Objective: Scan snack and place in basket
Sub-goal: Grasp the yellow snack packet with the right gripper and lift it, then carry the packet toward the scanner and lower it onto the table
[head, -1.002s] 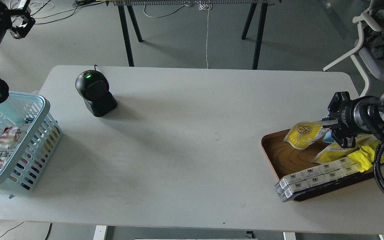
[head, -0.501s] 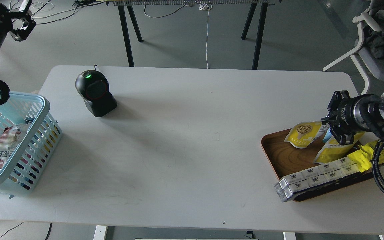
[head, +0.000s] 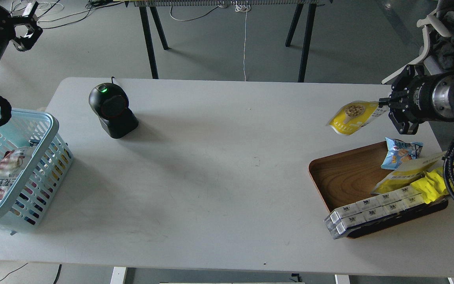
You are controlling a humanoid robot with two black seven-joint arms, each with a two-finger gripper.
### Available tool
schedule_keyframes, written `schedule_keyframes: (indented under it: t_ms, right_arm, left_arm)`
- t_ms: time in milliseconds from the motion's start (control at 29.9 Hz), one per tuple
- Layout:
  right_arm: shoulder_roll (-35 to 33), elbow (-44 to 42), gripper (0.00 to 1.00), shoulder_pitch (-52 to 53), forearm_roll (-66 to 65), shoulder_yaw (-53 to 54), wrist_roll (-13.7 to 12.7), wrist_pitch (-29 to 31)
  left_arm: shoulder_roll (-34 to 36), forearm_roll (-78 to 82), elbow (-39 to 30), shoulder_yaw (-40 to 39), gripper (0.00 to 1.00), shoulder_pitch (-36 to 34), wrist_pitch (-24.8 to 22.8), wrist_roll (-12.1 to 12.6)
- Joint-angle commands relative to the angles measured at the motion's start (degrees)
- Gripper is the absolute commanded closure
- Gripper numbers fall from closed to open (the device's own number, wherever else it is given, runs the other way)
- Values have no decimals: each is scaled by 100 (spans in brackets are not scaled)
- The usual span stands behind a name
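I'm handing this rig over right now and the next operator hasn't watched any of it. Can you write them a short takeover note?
Right pincer: shut on the snack pouch, held in the air beyond the wooden tray.
Left pincer: up at far left, holding nothing; open or shut unclear.
Basket: left table edge, already holds other packets.
Scanner: left of centre, green light on.
Done: pouch picked up.
Left: scan it, then drop it in the basket.

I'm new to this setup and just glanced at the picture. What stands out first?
The right gripper holds a yellow snack pouch in the air above the table's far right. Below it sits a wooden tray of snacks. A black scanner glows green at far left, near a blue basket.
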Motion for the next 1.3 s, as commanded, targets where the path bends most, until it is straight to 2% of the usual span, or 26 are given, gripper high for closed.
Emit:
schedule_keyframes:
  t_ms: [0,167,434,635,1002,1269]
  right_arm:
    - [53,7,100,212,68,275,-10,2]
    - [430,174,100,309,243,890,-1,2]
    - [1897,-36,100,134,508,1488,87,2]
    - [2847,-308,100,-525,508,2024,96,2]
    - [3761,-1064,100,-1641,130,2280,140,2]
    - [4026,-1285,100,-1836,130,2183,140,2]
  left_arm:
    - [8,9,31,0,0,1,-4,14]
    - [25,9,31,9,0,9,5,31]
    - [-18,9,31,18,0,9,58,31]
    - [-27,9,31,18,0,1,66,31]
    - [-27,0,40,18,0,9,66,14]
    - [-45,0,40,18,0,9,66,5]
